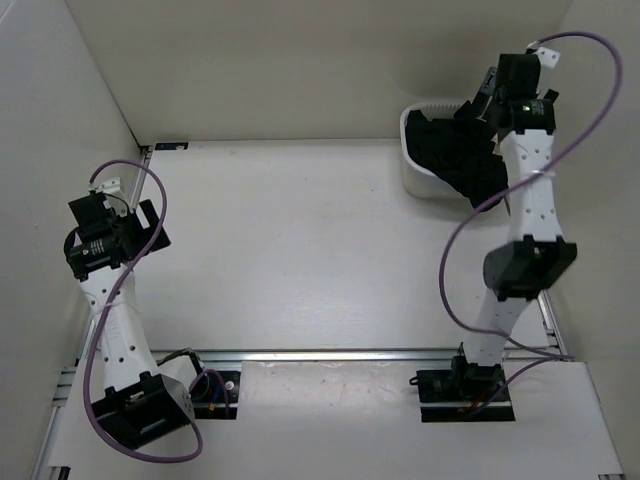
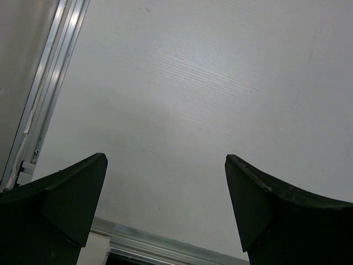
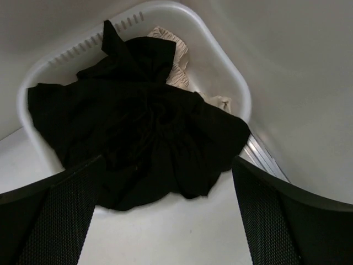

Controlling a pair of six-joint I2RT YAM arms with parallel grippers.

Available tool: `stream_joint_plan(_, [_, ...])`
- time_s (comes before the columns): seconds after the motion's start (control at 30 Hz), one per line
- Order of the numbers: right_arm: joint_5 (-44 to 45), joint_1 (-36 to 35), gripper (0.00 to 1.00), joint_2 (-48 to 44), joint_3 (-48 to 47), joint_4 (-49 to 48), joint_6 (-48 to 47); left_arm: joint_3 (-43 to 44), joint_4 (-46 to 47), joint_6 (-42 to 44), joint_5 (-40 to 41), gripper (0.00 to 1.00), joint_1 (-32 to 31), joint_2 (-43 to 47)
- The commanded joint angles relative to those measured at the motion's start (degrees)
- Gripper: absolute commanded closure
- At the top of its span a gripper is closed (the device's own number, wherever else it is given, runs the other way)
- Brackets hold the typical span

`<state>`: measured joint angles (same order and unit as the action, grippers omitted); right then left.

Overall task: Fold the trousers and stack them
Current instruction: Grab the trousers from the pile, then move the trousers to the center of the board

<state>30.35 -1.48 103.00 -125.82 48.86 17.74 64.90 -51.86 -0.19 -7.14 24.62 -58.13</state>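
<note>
In the white basket [image 3: 214,58], black trousers [image 3: 149,130] lie crumpled — long axis unreadable.

Crumpled black trousers [image 3: 143,127] fill a white laundry basket [image 3: 223,66] just ahead of the right fingers [image 3: 60,215]. One edge spills over the rim toward them, and a beige garment [image 3: 175,63] peeks out behind.

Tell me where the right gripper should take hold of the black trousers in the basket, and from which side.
Probably the bunched folds at the middle of the black trousers, coming straight down with the open right gripper. The crumpled heap fills the basket, whose walls block a sideways approach. A middle grip also avoids the beige cloth at the far side.
</note>
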Motion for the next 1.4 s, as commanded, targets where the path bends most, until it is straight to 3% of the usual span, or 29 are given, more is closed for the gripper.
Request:
stream_joint_plan(0.0, [-3.2, 3.8, 0.01, 11.8, -9.4, 0.5, -2.6, 1.5, 0.6, 0.2, -1.0, 0.00, -0.2, -1.1])
stream_joint_plan(0.13, [-5.8, 5.6, 0.01, 22.7, -10.5, -9.0, -2.1, 0.4, 0.6, 0.2, 2.2, 0.00, -0.2, -3.3])
stream_joint_plan(0.27, [-5.8, 5.6, 0.05, 26.5, -13.4, -11.6, -2.8, 0.4, 0.6, 0.2, 4.1, 0.00, -0.2, -5.0])
stream_joint_plan(0.33, [-4.7, 5.6, 0.28, 25.2, -12.7, -12.6, -2.8, 0.4, 0.6, 0.2, 4.1, 0.00, -0.2, -5.5])
stream_joint_plan(0.37, [-4.7, 5.6, 0.45, 24.6, -12.7, -13.3, -2.8, 0.4, 0.6, 0.2, 4.1, 0.00, -0.2, -5.5])
stream_joint_plan(0.4, [-4.7, 5.6, 0.66, 23.5, -12.1, -13.3, -2.8, 0.4, 0.6, 0.2, 4.1, 0.00, -0.2, -5.5])
stream_joint_plan(0.43, [-5.6, 5.6, 1.00, 22.7, -12.1, -13.3, -2.8, 0.4, 0.6, 0.2, 4.1, 0.00, -0.2, -5.0])
stream_joint_plan(0.6, [-15.7, 3.7, 1.00, 12.1, -11.5, -14.2, -1.7, -0.7, 0.6, 0.2, 2.8, 0.00, -0.2, -2.3])
stream_joint_plan(0.7, [-19.0, -2.4, 1.00, 4.6, -13.7, -18.5, 2.2, -2.2, 0.6, 0.2, 1.8, 0.00, -0.2, 0.6])
stream_joint_plan(0.73, [-20.3, -7.4, 1.00, 2.7, -12.6, -21.5, 5.2, -3.0, 0.6, 0.2, 1.8, 0.00, -0.2, 1.9])
stream_joint_plan(0.77, [-20.3, -11.0, 1.00, 0.7, -11.0, -25.6, 6.2, -3.0, 0.6, 0.2, 1.2, 0.00, -0.2, 2.4])
stream_joint_plan(0.8, [-18.8, -15.2, 1.00, -2.4, -9.1, -36.5, 6.2, -3.6, 0.6, 0.2, 1.2, 0.00, -0.2, 2.4])
stream_joint_plan(0.83, [-17.0, -24.8, 1.00, -3.2, -7.4, -42.8, 6.2, -3.6, 0.6, 0.2, 1.2, 0.00, -0.2, 3.3])
stream_joint_plan(0.87, [-15.2, -29.8, 1.00, -2.5, -6.7, -49.0, 4.1, -3.6, 0.6, 0.2, 1.2, 0.00, -0.2, 3.8])
stream_joint_plan(0.93, [-14.3, -42.1, 1.00, 2.3, -13.7, -64.5, 2.0, -2.8, 0.6, 0.2, 1.2, 0.00, -0.2, 3.8])
stream_joint_plan(1.0, [-12.3, -48.9, 1.00, 13.2, -24.0, -72.8, -1.6, -1.3, 0.6, 0.2, 2.1, 0.00, -0.2, 3.8])
stream_joint_plan(1.03, [-11.1, -54.5, 1.00, 15.9, -28.5, -84.9, -3.6, -0.2, 0.6, 0.2, 3.8, 0.00, -0.2, 3.8])
stream_joint_plan(1.07, [-10.1, -56.5, 1.00, 17.2, -28.0, -88.0, -5.0, 0.3, 0.6, 0.2, 4.6, 0.00, -0.2, 3.8])
stream_joint_plan(1.13, [-4.2, -59.3, 1.00, 13.6, -21.6, -89.8, -1.8, 1.2, 0.6, 0.2, 5.7, 0.00, -0.2, 3.8])
stream_joint_plan(1.23, [-1.7, -59.3, 1.00, 12.8, -21.3, -86.5, 0.3, 2.7, 0.6, 0.2, 5.0, 0.00, -0.2, 3.8])
stream_joint_plan(1.37, [7.2, -58.6, 1.00, 9.2, -14.7, -71.5, -1.4, 4.9, 0.6, 0.2, 3.9, 0.00, -0.2, 1.9])
